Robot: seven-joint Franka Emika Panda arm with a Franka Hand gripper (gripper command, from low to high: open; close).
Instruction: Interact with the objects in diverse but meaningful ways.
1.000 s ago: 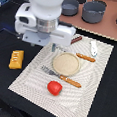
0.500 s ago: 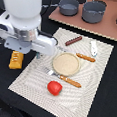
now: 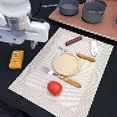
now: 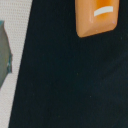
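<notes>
With its jaws wide open, the white robot gripper (image 3: 18, 39) likely needs centring squarely above the orange-yellow ridged rectangular block (image 3: 16, 59), lying on the black tabletop (image 3: 2, 80) beside the striped placemat (image 3: 38, 78), before descending.

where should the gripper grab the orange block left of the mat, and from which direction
Take the orange block across its two long sides, near the middle, coming straight down from above. It lies flat on the dark table, apart from the mat and with nothing touching it, so the fingers should have room on both sides. Its short width likely fits an open gripper better than its length. The gripper itself is visible.
</notes>
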